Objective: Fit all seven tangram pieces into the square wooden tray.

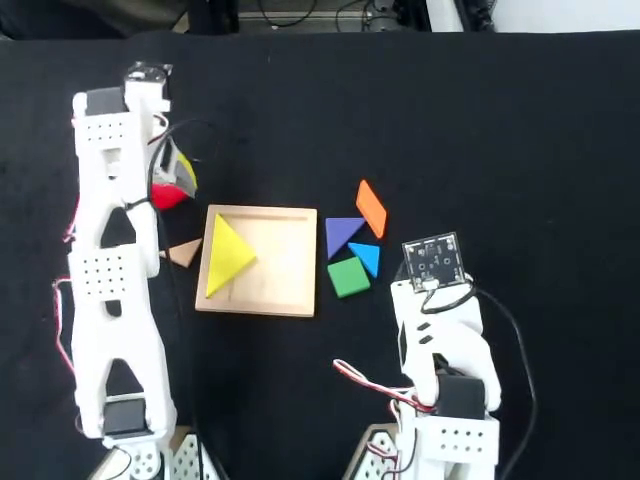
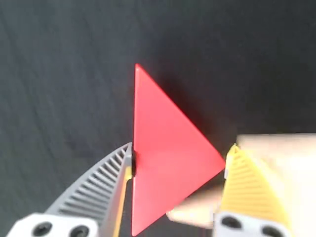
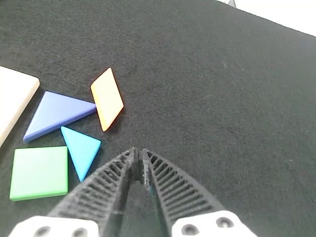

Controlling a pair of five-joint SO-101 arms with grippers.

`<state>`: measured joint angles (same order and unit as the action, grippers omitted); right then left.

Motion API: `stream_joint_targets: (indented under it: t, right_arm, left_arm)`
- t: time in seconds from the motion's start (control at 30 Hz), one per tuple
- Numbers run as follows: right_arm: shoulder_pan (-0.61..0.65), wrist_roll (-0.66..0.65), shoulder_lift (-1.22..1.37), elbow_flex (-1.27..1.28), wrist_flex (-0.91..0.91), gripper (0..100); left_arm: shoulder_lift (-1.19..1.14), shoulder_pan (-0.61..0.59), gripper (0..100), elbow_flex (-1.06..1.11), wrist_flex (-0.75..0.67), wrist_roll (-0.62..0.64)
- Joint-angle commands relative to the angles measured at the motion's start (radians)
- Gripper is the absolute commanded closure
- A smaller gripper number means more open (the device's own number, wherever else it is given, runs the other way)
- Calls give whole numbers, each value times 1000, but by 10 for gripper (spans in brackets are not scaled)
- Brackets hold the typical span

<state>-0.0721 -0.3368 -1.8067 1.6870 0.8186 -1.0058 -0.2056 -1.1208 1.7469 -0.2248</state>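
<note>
The left gripper [image 2: 180,155] is clamped on the red triangle [image 2: 165,153], one finger on its long edge and the other at the opposite corner, just off the tray's [image 1: 285,270] far-left corner. A yellow triangle [image 1: 225,255] lies along the tray's left rim, pointing right. The right gripper [image 3: 138,165] has its jaws together near the small blue triangle [image 3: 80,150].

Left arm [image 1: 105,270] hides most of red triangle [image 1: 168,196].

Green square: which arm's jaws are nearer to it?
Right. The right jaws sit shut near the green square; the left jaws are beyond the tray, gripping the red triangle.
</note>
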Motion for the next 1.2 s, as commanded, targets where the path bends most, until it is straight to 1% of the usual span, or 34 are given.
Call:
stream_joint_targets:
  t: [0.0, 0.17, 0.27, 0.33, 0.4, 0.53, 0.57, 0.7, 0.87, 0.9, 1.03, 1.17]
  right_arm:
    - [-12, 5, -31, -1, 5, 984]
    - [-12, 5, -31, -1, 5, 984]
    - [-14, 5, -31, -1, 5, 984]
    - [-15, 5, -31, -1, 5, 984]
    - [-15, 5, -31, -1, 5, 984]
    - [-15, 5, -31, -1, 5, 984]
    - [-15, 5, -31, -1, 5, 984]
    - [-15, 5, -31, -1, 6, 984]
    - [-15, 5, -31, -1, 6, 984]
    - [-14, 5, -31, -1, 6, 984]
    - [-12, 5, -31, -1, 6, 984]
    - [-12, 5, -31, -1, 6, 984]
  left_arm:
    - [359, 70, 972, 343, 15, 152]
    - [646, 191, 971, 674, 12, 405]
    - [770, 305, 971, 803, 12, 463]
    - [813, 380, 971, 878, 11, 485]
    - [827, 427, 971, 929, 8, 529]
    - [822, 437, 970, 1035, -78, 672]
    - [822, 438, 970, 1064, -106, 690]
    - [830, 444, 970, 1161, -203, 698]
    - [830, 406, 970, 1101, -210, 692]
    - [824, 394, 970, 1089, -216, 684]
    - [821, 367, 970, 1090, -258, 585]
    - [819, 361, 970, 1135, -371, 583]
